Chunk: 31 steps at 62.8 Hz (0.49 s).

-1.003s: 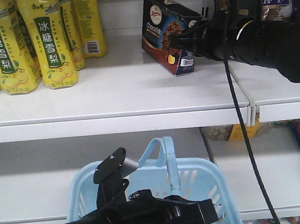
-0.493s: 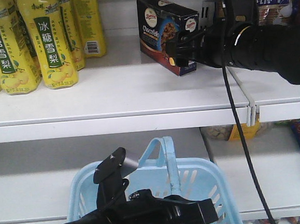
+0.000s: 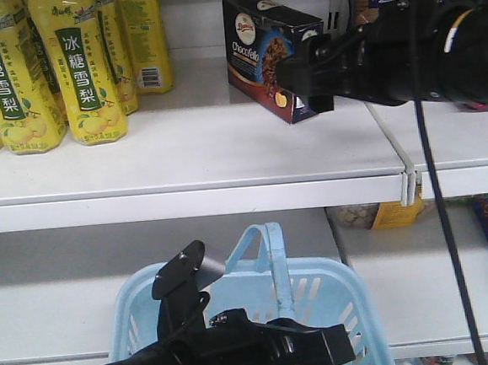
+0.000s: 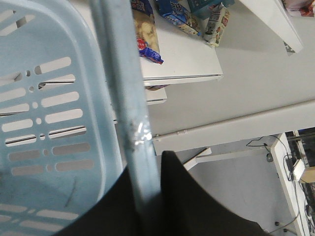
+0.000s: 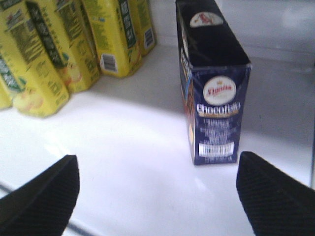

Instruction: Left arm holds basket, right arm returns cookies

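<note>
Right jaws [image 5: 157,191] spread wide, released; left jaws [image 4: 147,196] clenched on the basket [image 3: 329,298] handle. The cookies [image 5: 211,88] stand free on the shelf [image 3: 182,153] beside the bottles [image 3: 66,70]; a careless pull-out could clip and topple them

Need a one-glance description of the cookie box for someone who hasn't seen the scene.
Look at the upper white shelf. Right of the yellow drink bottles stands a lone upright box, just beyond the open right gripper. That cookie box is the only dark navy carton there, with a round white logo and a barcode on its end.
</note>
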Each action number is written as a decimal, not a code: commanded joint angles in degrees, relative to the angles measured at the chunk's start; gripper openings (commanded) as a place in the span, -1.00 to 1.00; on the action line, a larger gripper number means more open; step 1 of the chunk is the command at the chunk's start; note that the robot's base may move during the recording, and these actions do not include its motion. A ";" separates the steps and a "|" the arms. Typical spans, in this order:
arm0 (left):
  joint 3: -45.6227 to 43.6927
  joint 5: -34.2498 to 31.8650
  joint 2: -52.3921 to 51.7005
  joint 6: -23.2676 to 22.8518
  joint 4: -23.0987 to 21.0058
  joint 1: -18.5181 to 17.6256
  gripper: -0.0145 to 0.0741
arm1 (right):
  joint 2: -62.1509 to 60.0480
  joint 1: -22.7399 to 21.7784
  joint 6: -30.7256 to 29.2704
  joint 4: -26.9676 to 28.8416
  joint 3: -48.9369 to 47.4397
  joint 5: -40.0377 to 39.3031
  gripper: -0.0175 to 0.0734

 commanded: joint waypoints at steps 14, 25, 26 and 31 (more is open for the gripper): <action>-2.01 -2.31 -2.22 0.27 0.38 -0.23 -0.69 | -12.72 -0.13 -2.29 -0.34 -1.61 9.57 0.58; -2.01 -2.31 -2.22 0.27 0.38 -0.23 -0.69 | -18.87 -0.13 -4.19 -0.52 -1.61 16.40 0.54; -2.01 -2.31 -2.22 0.27 0.38 -0.23 -0.69 | -19.55 -0.13 -4.19 -0.52 -1.61 16.78 0.54; -2.01 -2.31 -2.22 0.27 0.38 -0.23 -0.69 | -22.25 -0.13 -4.97 -0.52 -1.61 17.58 0.54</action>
